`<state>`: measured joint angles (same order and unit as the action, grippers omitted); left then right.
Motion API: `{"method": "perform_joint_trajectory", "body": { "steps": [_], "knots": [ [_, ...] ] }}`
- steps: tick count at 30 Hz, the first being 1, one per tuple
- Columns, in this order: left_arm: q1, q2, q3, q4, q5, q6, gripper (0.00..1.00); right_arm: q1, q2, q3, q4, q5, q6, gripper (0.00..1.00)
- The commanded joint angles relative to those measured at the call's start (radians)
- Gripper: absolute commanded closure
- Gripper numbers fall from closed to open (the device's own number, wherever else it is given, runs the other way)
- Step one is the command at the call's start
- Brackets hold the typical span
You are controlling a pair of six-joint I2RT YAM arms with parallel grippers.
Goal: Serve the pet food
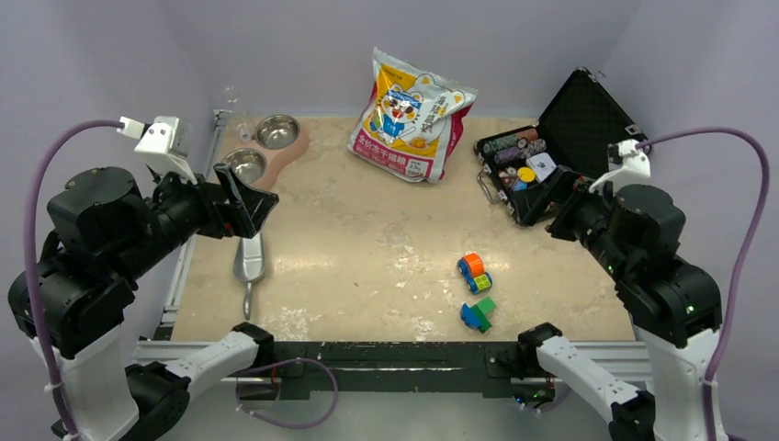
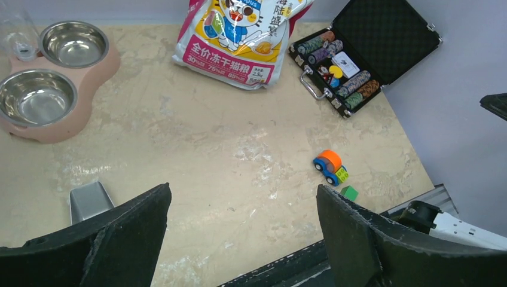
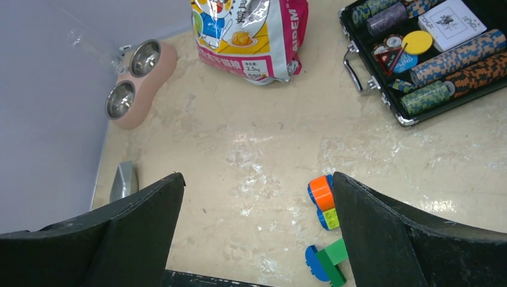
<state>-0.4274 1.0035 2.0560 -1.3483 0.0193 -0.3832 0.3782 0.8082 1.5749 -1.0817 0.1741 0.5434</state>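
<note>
The pet food itself does not show; its white, yellow and red cat-printed bag (image 1: 411, 115) leans at the back of the table, also seen in the left wrist view (image 2: 236, 36). A pink feeder (image 2: 60, 128) at the back left holds two empty steel bowls (image 2: 34, 98) (image 2: 73, 43). A grey metal scoop (image 1: 249, 262) lies in front of the feeder. My left gripper (image 2: 243, 189) hovers open above the scoop's area, nothing between its fingers. My right gripper (image 3: 257, 179) is open and empty, raised over the right side near the toy blocks.
An open black case of poker chips (image 1: 542, 156) sits at the back right. Two small toy block pieces (image 1: 475, 273) (image 1: 478, 313) lie right of centre near the front. A clear bottle (image 2: 18, 33) stands behind the feeder. Purple walls close in the table.
</note>
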Motion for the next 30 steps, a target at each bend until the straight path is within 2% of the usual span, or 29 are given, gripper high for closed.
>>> {"method": "perform_joint_trajectory", "body": {
  "steps": [1,5,10,16,18,22,28,30],
  "knots": [
    [0.006,0.028,-0.005,0.028,0.02,-0.012,0.06,-0.003,0.063,-0.016,0.103,-0.013,0.019,0.01],
    [0.006,0.036,-0.028,0.04,0.023,-0.024,0.06,-0.004,0.09,-0.016,0.181,-0.024,-0.005,0.01],
    [0.006,0.041,-0.036,0.043,0.007,-0.018,0.07,-0.003,0.12,-0.02,0.196,0.0,-0.016,0.01],
    [0.006,0.053,-0.028,0.034,0.002,-0.022,0.07,-0.005,0.189,-0.077,0.372,-0.01,-0.052,0.01],
    [0.006,0.053,-0.034,0.031,0.0,-0.025,0.07,-0.028,0.258,-0.055,0.422,-0.004,-0.034,0.01],
    [0.006,0.053,-0.041,0.015,-0.006,-0.031,0.08,-0.106,0.452,0.032,0.55,-0.099,-0.044,0.01],
    [0.006,0.048,-0.079,-0.008,0.056,-0.068,0.1,-0.213,0.694,0.114,0.785,-0.282,-0.099,0.01],
    [0.006,0.045,-0.107,-0.006,0.081,-0.085,0.12,-0.239,0.786,0.166,0.828,-0.391,-0.133,0.02]
  ]
}}
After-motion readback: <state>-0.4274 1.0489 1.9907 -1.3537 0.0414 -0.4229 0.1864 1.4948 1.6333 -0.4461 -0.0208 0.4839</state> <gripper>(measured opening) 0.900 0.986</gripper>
